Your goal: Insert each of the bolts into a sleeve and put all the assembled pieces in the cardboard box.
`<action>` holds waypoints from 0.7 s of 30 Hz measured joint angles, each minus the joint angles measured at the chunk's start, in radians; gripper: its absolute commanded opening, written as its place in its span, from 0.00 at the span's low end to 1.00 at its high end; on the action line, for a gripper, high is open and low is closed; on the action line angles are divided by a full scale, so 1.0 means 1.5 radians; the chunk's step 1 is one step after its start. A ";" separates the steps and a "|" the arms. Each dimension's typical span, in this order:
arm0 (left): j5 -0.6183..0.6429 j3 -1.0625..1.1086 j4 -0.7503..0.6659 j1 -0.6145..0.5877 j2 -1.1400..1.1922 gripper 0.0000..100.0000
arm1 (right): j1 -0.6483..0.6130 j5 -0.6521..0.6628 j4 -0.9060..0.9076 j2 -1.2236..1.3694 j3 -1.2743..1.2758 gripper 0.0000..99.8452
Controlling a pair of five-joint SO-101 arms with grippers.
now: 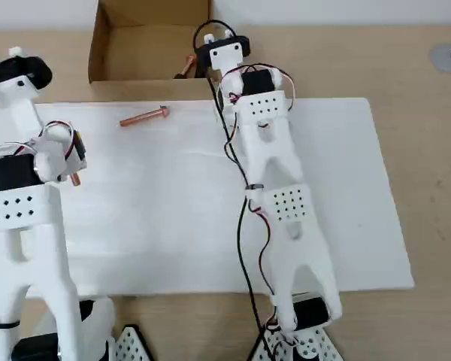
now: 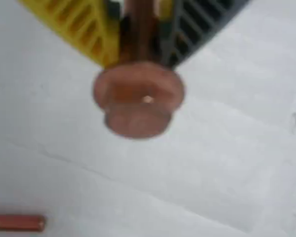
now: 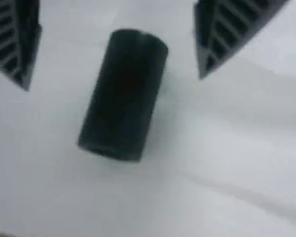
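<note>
My left gripper (image 2: 138, 61), with one yellow and one black finger, is shut on the shank of a copper bolt (image 2: 138, 103) whose head faces the camera above the white sheet. In the high view that bolt (image 1: 74, 179) pokes out at the sheet's left side. My right gripper (image 3: 113, 79) stands open over a black sleeve (image 3: 123, 94), which lies on its side between the fingers without touching them. A second copper bolt (image 1: 144, 116) lies loose on the sheet near its far edge. The cardboard box (image 1: 105, 45) stands at the back, with a copper piece (image 1: 186, 66) inside.
A white sheet (image 1: 173, 218) covers most of the wooden table. The right arm (image 1: 267, 150) stretches across the middle toward the box's near right corner, with its cable trailing alongside. A grey disc (image 1: 447, 56) sits at the far right.
</note>
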 measured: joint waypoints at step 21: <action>0.000 0.002 0.015 -0.024 0.000 0.01 | 0.000 0.031 -0.044 0.000 0.028 0.16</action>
